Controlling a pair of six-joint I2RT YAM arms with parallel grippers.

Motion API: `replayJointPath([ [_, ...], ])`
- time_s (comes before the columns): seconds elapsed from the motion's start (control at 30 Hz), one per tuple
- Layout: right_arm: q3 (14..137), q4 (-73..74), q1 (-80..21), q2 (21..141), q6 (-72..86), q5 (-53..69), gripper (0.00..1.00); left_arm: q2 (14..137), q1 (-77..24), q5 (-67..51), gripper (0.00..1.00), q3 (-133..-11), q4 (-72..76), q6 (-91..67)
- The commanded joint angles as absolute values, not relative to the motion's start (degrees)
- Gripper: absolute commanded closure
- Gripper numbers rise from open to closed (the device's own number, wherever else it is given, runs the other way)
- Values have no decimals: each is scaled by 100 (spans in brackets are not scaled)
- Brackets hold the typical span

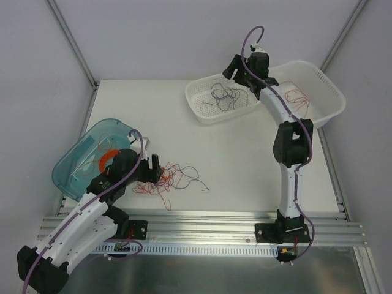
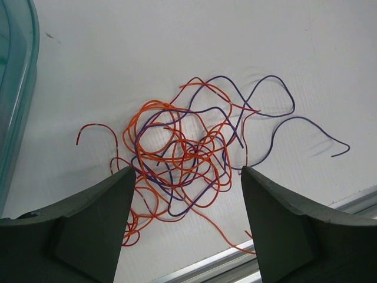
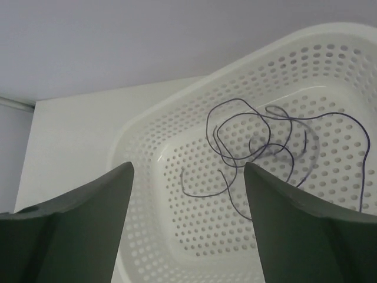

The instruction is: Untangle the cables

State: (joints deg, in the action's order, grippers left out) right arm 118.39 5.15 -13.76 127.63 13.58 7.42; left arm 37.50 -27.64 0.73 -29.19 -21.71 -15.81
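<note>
Here the left pincer [image 2: 188, 177] is hovering, spread, over the tangle of red and dark cables [image 2: 182, 156] lying on the tabletop [image 2: 177, 41]. The right pincer [image 3: 188, 171] is hanging spread above a white basket [image 3: 153, 230] holding a loose dark strand [image 3: 259, 141]. Red strands [image 1: 298, 97] seem to be lying in a second basket [image 1: 327, 92].

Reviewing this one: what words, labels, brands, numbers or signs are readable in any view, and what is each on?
No text can be read.
The near white basket, the far white basket, the teal bin, the table and the arms show no print.
The small coloured bits at the arm bases are too small to tell.
</note>
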Motion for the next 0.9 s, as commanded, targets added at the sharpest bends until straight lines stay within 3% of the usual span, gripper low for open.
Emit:
replayJointPath([
  [0.0, 12050, 589, -1292, 12526, 1380, 1090, 20, 3788, -2725, 185, 27, -2900, -2004, -1529],
  [0.13, 11551, 965, -1301, 12033, 1055, 1397, 10, 3849, -2725, 167, 27, -2909, -2004, -1547],
  [0.27, 10753, 1291, -1467, 11339, 713, 1766, 8, 3955, -2725, 141, 27, -2892, -2004, -1731],
  [0.63, 7762, 1819, -3057, 9686, -148, 2408, 16, 4605, -2725, -202, 26, -2927, -1995, -2346],
  [0.87, 6663, 1627, -4200, 9448, -246, 1794, 22, 4772, -2725, -413, 27, -2944, -1934, -2496],
])
